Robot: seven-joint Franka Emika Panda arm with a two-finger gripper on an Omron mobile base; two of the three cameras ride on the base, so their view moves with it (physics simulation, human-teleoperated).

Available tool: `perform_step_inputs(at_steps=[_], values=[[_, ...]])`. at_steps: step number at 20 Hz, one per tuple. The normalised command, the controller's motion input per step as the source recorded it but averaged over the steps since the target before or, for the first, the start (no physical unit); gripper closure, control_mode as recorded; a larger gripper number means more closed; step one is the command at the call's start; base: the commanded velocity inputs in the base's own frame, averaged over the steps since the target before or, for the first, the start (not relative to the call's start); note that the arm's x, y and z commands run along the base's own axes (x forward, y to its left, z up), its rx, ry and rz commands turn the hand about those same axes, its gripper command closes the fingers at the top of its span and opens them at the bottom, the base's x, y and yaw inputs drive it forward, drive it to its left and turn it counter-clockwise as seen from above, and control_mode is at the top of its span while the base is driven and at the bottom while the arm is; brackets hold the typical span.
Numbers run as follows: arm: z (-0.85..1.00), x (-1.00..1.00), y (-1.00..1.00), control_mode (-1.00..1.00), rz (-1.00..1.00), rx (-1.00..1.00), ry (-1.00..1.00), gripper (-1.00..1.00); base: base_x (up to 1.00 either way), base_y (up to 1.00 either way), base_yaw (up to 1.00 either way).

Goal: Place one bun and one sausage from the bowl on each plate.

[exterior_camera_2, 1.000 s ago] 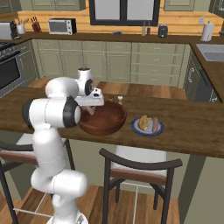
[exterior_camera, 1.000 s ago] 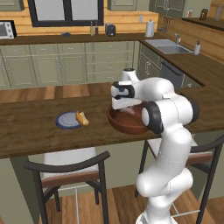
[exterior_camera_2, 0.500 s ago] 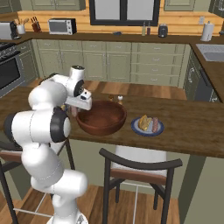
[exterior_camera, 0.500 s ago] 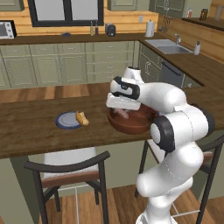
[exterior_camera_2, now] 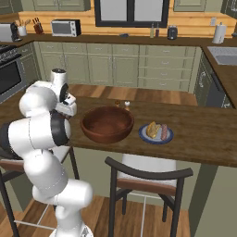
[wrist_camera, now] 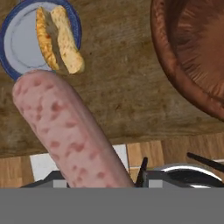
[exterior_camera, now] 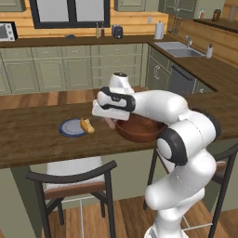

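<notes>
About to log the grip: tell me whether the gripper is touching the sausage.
Touching. In the hand view the sausage rises straight out of the gripper at the bottom edge, held off the counter.

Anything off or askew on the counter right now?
One thing: the bun on the left plate overhangs the rim instead of lying fully on it. Otherwise tidy: the bowl stands upright, the other plate holds its bun and sausage, nothing spilled.

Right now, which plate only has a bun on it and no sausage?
The plate left of the bowl, beside the gripper carrying a sausage. It holds just a bun; the other plate has both.
</notes>
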Motion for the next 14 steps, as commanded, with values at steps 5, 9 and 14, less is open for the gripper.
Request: perform_step_inputs(at_steps=[5,9,14], values=[[0.00,0.00,0.50,-1.00,-0.06,0.00,0.01,1.00,0.00,0.00,0.00],[0.00,0.00,0.34,-1.00,-0.10,0.00,0.01,1.00,0.00,0.00,0.00],[0.00,0.01,0.28,-1.00,-0.10,0.00,0.01,1.00,0.00,0.00,0.00]])
